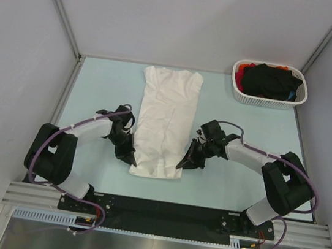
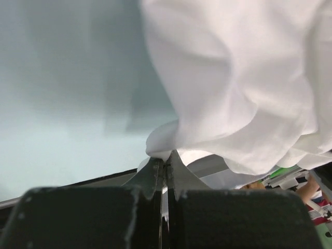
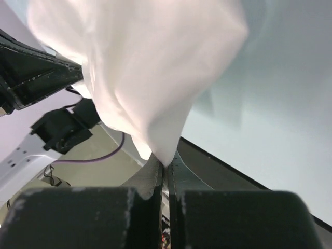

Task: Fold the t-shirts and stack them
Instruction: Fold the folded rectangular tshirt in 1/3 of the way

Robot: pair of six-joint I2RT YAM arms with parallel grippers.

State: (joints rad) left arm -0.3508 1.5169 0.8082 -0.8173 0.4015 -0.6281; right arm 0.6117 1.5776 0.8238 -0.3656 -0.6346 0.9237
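top external: my left hand (image 1: 131,159) and right hand (image 1: 181,163) each clamp a near corner of the white t-shirt (image 1: 165,118), laid lengthwise on the pale worktop (image 1: 100,87); grey walls (image 1: 17,41) around.

pale blue-green table (image 1: 96,90), carrying a white t-shirt (image 1: 165,121) and a white basket (image 1: 265,100)

i saw the white t-shirt lying down the middle of the table as a long narrow strip with its sides folded in. its wider end was at the far edge and its other end close to the near edge, with soft creases along its length. in the wrist views both near corners of the cloth stood raised off the surface. the white basket sat in the far right corner, well apart from the shirt.
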